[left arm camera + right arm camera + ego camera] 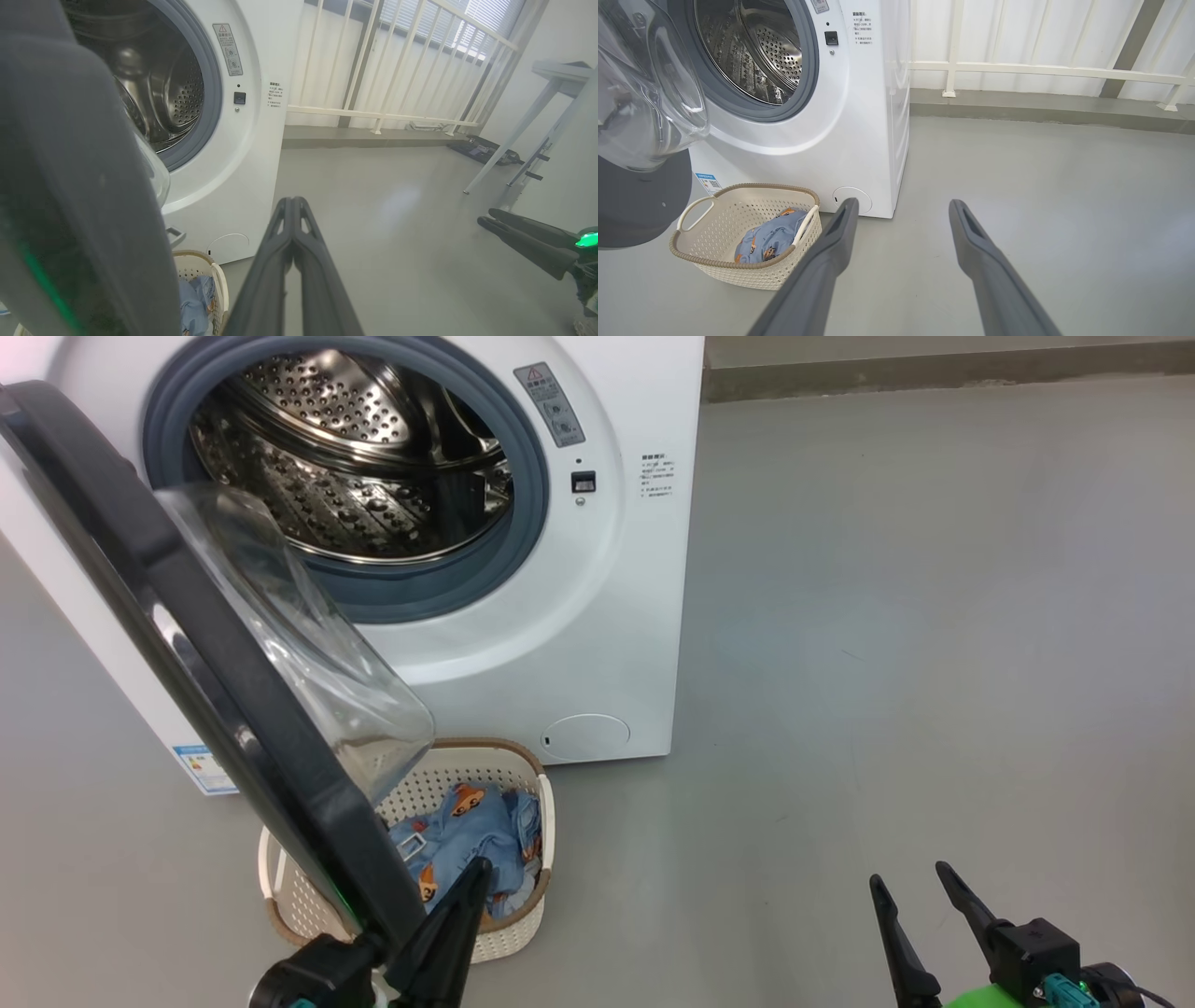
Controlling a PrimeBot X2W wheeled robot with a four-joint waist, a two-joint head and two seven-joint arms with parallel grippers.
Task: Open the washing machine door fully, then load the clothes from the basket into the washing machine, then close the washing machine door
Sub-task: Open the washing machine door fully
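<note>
Nearest, the left gripper (478, 870), fingers pressed together on nothing, is sitting at the lower inner edge of the washing machine door (140, 551). The right gripper (910, 877) is hanging spread, well to the side. Just beyond, the clothes (467, 821) are lying in the basket (485, 747), partly under the half-swung door. Behind, the washing machine (597, 616) is standing open. The door-opening step seems in hand. Next, the door needs pushing wider, clear of the basket.
</note>
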